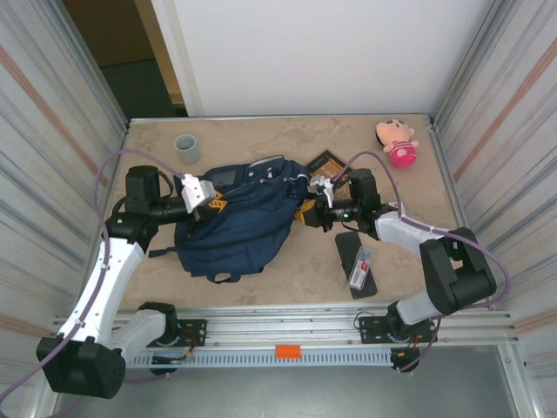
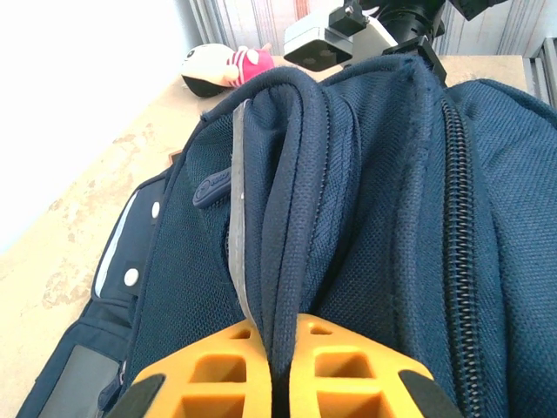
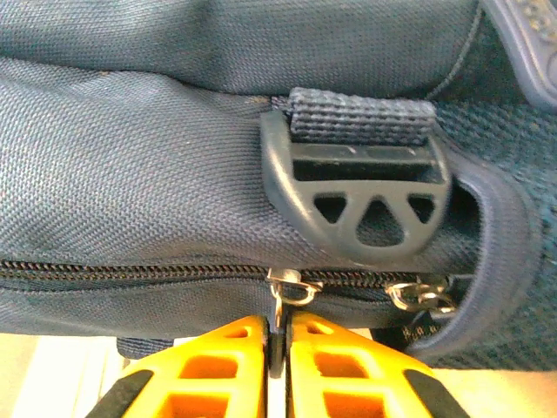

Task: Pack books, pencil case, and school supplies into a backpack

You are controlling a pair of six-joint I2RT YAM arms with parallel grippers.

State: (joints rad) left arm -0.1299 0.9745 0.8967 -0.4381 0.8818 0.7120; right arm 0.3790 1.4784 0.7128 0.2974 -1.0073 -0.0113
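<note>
Beige marbled tabletop, corrugated metal walls on both sides.

Top view: the backpack (image 1: 233,222) lies mid-table between the arms. At its left edge sits the left gripper (image 1: 207,206), at its right edge the right gripper (image 1: 306,212). Behind the right arm the book (image 1: 329,162) lies flat near the bag's far right corner. To the bag's right the pencil case (image 1: 352,252) is on the table, with the whitish packet (image 1: 361,267) on top of it.

Left wrist view: orange fingers (image 2: 348,374) pressed together, pinching a raised navy fabric ridge of the bag.

Right wrist view: orange fingers (image 3: 348,366) clamped at the zip line, the metal zip pull (image 3: 287,287) nipped between their tips.
</note>
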